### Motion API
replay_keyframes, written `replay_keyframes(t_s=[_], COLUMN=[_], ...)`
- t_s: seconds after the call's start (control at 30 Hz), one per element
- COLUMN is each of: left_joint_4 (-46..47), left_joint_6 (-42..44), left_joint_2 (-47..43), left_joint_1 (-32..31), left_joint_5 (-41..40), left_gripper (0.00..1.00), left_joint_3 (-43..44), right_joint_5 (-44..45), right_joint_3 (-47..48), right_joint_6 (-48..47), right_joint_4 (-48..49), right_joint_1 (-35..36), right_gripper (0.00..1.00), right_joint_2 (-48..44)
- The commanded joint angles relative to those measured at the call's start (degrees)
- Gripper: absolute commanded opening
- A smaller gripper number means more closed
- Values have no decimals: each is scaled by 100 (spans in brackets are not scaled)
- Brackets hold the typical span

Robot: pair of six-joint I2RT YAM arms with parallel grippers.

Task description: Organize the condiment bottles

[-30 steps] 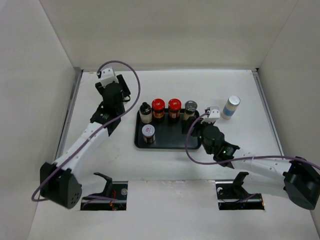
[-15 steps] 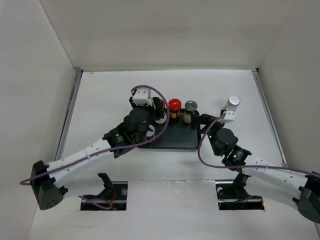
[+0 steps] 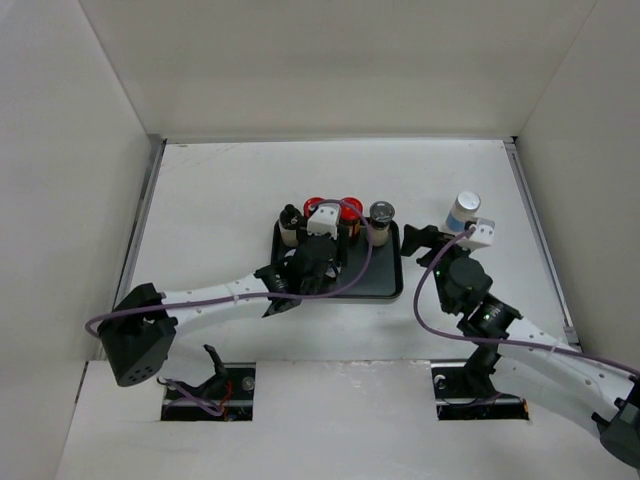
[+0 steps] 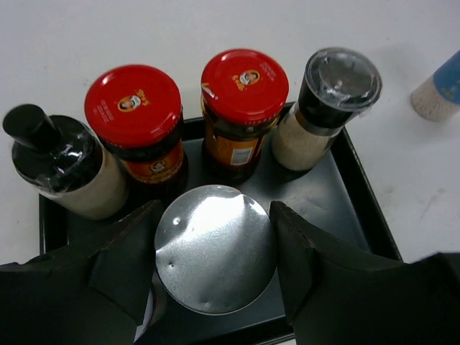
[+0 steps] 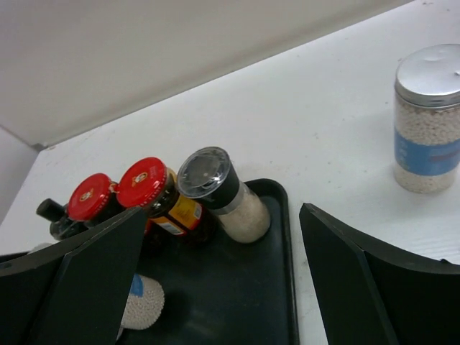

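L claw (image 4: pixel 214 241) clamped on silver-cap jar (image 4: pixel 214 266), low over tray (image 4: pixel 343 198) just in front of red-lid jars (image 4: pixel 133 104), prob. to add to the 2nd row. R claw (image 5: pixel 223 237) wide open, empty, facing right part of tray; blue-label jar (image 5: pixel 430 122) on tabletop (image 5: pixel 323 122), right of tray.

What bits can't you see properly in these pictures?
Left wrist view: the silver-lidded jar shows only its lid; whether the left gripper squeezes it is unclear.
Left wrist view: the blue-labelled jar is cut off by the right edge.
Right wrist view: the black-capped bottle hides mostly behind a red-lidded jar.
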Motion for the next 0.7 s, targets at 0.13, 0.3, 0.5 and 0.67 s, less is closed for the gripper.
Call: replay_keyframes(t_s=[0.13,0.3,0.5,0.67], left_joint_4=[1060,1060,1262,1297], left_joint_6=[-257,-398,-372,-302], left_joint_2=[-81,-134,-248,-459], left_joint_1=[24,-20,23,76], left_joint_5=[382,532,541,541], left_gripper=[41,41,58,77], left_joint_3=[-262,-473,-737,-860], right_joint_5=[151,125,133,538], right_joint_3=[190,356,910,1323], right_joint_6=[41,6,-267,-573], right_joint_4=[-421,-544,-597,-561], right_joint_1=[-335,-713,-1100,-1688], right_gripper=[95,96,98,100], right_joint_2=[-102,65,855,1242])
